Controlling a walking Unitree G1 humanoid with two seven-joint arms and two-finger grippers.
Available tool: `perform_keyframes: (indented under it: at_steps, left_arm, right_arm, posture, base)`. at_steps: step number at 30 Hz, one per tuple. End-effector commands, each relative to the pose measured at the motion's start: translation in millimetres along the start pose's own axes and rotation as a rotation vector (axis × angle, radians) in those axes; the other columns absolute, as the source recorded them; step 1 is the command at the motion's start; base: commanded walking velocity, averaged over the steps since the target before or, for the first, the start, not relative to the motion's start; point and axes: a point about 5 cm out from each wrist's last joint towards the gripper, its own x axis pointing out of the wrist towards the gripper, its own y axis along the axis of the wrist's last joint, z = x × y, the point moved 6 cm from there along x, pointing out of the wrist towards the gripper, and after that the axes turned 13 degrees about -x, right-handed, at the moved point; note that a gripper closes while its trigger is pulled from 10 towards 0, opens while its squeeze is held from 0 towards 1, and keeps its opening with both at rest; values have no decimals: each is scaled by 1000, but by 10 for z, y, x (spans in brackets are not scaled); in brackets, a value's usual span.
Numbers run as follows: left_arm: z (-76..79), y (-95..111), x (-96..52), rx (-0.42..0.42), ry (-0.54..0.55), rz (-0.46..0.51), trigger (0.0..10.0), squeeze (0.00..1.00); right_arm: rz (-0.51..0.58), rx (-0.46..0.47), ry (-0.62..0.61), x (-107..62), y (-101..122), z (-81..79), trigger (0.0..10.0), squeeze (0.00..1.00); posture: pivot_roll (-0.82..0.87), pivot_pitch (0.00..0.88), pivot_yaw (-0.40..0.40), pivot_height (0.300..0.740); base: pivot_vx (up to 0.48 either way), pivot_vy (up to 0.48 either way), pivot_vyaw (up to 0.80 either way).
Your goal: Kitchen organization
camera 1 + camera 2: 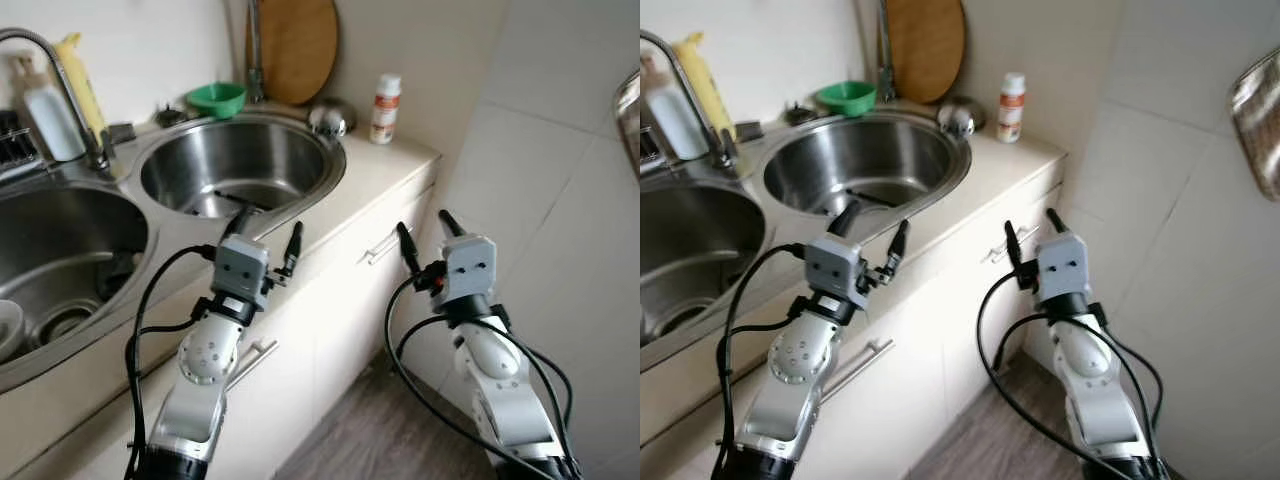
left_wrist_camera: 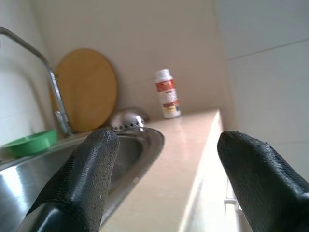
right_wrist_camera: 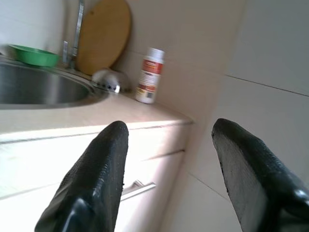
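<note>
Kitchen corner, beige surface point(image 1: 385, 165) with a double sink. So the likely target, the white bottle point(image 1: 385, 108), stood upright at the back wall, past the round basin point(image 1: 240, 165). Both hands were wide open and empty. I'd say the right hand point(image 1: 423, 233) had the straighter line; the left hand point(image 1: 268, 240) hovered at the basin's rim.

Just beyond your left hand point(image 1: 268, 225) you have the round steel sink point(image 1: 330, 165) sunk in the counter point(image 1: 385, 165). A second basin point(image 1: 60, 230) lies off to that hand's left, with the curved faucet point(image 1: 97, 155) standing behind it. Between your two hands, a cabinet handle point(image 1: 378, 246) sits just left of the right hand point(image 1: 422, 224). Pale wall tiles point(image 1: 560, 150) lie ahead of that hand, and the wood floor point(image 1: 400, 430) is below it.
</note>
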Motion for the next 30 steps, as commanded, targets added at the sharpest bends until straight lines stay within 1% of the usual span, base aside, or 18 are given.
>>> perform_keyframes:
  at_steps: [1, 3, 6, 9, 14, 18, 22, 24, 30]
  left_arm:
    - [5, -42, -22, 22, -15, -23, 10000, 0]
    - [18, -153, -92, 29, -20, -70, 10000, 0]
    - [42, -223, -110, 43, -24, -97, 10000, 0]
    - [63, -323, -110, 50, -26, -134, 10000, 0]
    - [78, -356, -112, 51, -32, -143, 10000, 0]
    - [86, -402, -118, 47, -35, -161, 10000, 0]
    - [90, -405, -119, 39, -33, -161, 10000, 0]
    - [101, -415, -112, 41, -36, -163, 10000, 0]
    - [96, -422, -109, 39, -34, -163, 10000, 0]
  right_arm:
    - [-46, -12, 3, -15, -92, -34, 10000, 0]
    - [-97, -38, -24, -30, -195, 12, 10000, 0]
    - [-153, -53, -55, -27, -302, 57, 10000, 0]
    - [-182, -59, -47, -16, -364, 43, 10000, 0]
    - [-195, -61, -41, -18, -382, 31, 10000, 0]
    - [-232, -58, -27, -57, -461, 4, 10000, 0]
    - [-247, -55, -24, -60, -483, -7, 10000, 0]
    - [-266, -70, 5, -63, -529, -63, 10000, 0]
    - [-290, -55, 24, -86, -570, -119, 10000, 0]
  posture:
    - [44, 0, 7, 740]
    - [45, 0, 5, 740]
    - [47, 0, 2, 740]
    - [48, 0, 1, 740]
    - [42, 0, 0, 740]
    - [34, 0, 1, 740]
    - [34, 0, 1, 740]
    - [34, 0, 2, 740]
    - [37, 0, 1, 740]
  base:
    - [0, 0, -800]
    - [0, 0, -800]
    - [0, 0, -800]
    - [0, 0, -800]
    - [0, -466, -800]
    - [0, -480, -800]
    - [0, -480, -800]
    - [0, -480, -612]
    - [0, -480, -614]
